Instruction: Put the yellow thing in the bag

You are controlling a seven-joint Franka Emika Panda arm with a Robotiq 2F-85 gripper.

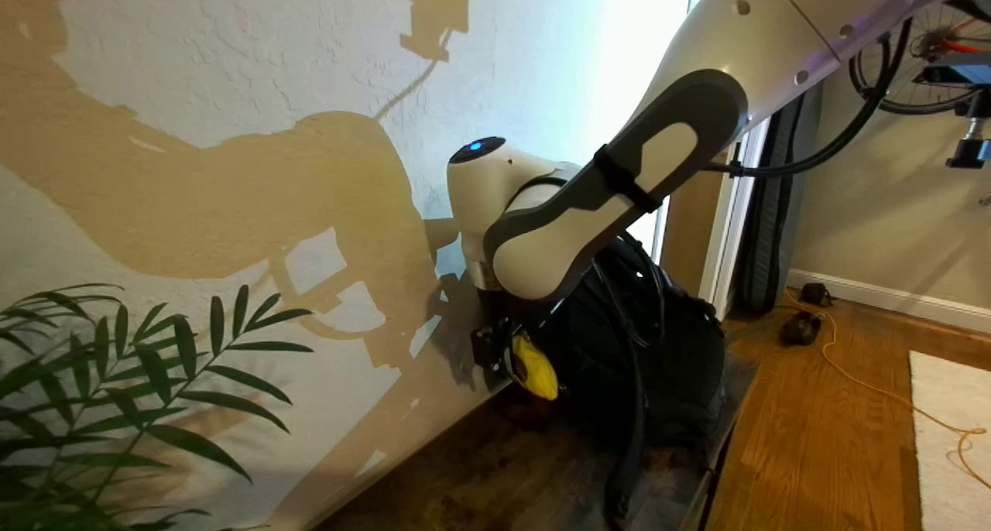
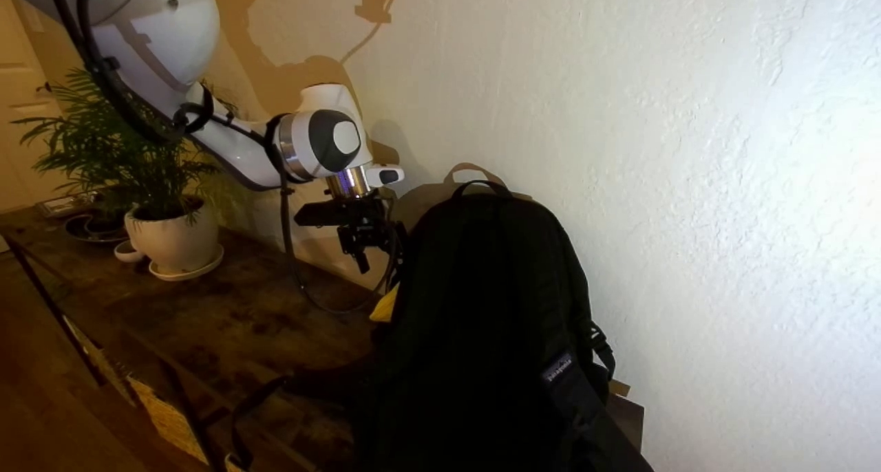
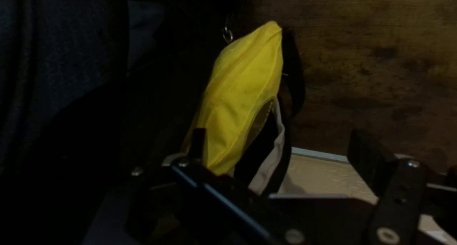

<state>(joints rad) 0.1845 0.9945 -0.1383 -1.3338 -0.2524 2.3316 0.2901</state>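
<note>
The yellow thing (image 3: 242, 91) is bright yellow and curved. It lies against the bag's dark fabric in the wrist view, with a grey-edged dark gap along its right side. It also shows in both exterior views (image 1: 534, 368) (image 2: 385, 305), partly hidden by the bag in the latter. The bag (image 2: 482, 307), a large black backpack, leans upright by the wall; it also shows in an exterior view (image 1: 658, 353). My gripper (image 3: 278, 134) is open, its fingers wide apart. The left finger overlaps the yellow thing's lower end in the wrist view; contact cannot be told. The right finger is apart from it.
The wall (image 2: 654, 148) stands close behind the gripper and bag. A potted plant (image 2: 172, 238) stands on the dark wooden table (image 2: 275, 320). A bag strap (image 1: 627, 453) hangs down over the table near its edge. A cable loops below the wrist.
</note>
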